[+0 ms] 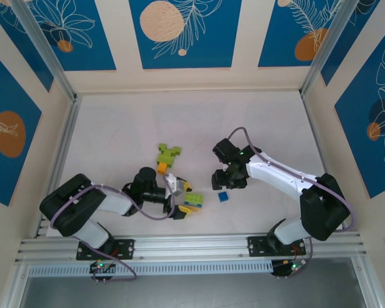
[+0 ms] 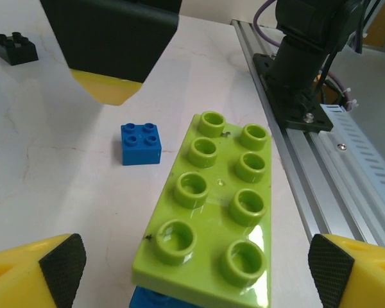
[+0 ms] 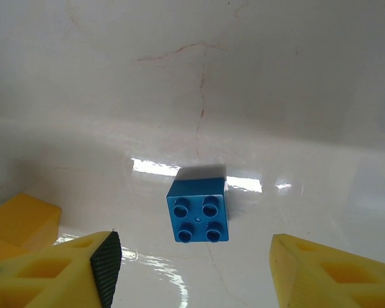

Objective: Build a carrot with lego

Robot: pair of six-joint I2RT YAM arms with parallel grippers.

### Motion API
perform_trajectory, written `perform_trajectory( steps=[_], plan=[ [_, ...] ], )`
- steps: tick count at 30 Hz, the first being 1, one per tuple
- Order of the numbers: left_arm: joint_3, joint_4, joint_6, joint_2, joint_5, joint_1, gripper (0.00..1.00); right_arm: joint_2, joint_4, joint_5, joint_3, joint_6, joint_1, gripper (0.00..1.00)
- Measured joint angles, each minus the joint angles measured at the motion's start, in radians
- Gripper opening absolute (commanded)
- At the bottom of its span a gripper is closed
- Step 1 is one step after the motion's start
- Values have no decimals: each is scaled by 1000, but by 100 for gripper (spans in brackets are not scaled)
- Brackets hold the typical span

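Lego in lime green and orange, a studded plastic cluster [image 1: 167,155], is sitting farthest back on the left. Nearer, the left gripper [image 2: 196,264] is hanging with jaws spread and grasping nothing. It is straddling a lime green eight-stud plastic brick [image 2: 215,212] whose long axis is running away from the fingers. Right of that, a small blue four-stud brick [image 3: 199,215] is resting just ahead of the right gripper [image 3: 196,266], centred between its parted, empty jaws. That arm is the nearer one to it.
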Motion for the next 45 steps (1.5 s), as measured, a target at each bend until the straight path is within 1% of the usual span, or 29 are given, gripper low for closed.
perform_trajectory(
  steps=[8, 11, 12, 13, 19, 26, 32, 39, 45],
  plan=[
    [0, 60, -8, 0, 33, -2, 81, 10, 12, 0, -4, 0, -13, 62],
    [0, 72, -10, 0, 42, -6, 72, 20, 19, 0, -5, 0, -13, 61],
    [0, 76, -14, 2, 47, -8, 67, 20, 21, 0, -5, 0, -14, 60],
    [0, 83, -17, 5, 52, -10, 64, 20, 23, 0, -5, 0, -16, 60],
    [6, 90, -24, 21, 65, -18, 51, 20, 23, 0, -5, 0, -29, 60],
    [12, 95, -23, 44, 67, -22, 48, 20, 27, -1, -14, -1, -31, 60],
    [13, 92, -3, 44, 52, -22, 40, 20, 32, -3, -56, -1, -24, 63],
    [16, 89, 3, 43, 48, -22, 36, 43, 48, -4, -76, -13, 3, 63],
    [22, 75, 4, 40, 48, -22, 36, 82, 61, -8, -76, -39, 6, 62]
  ],
)
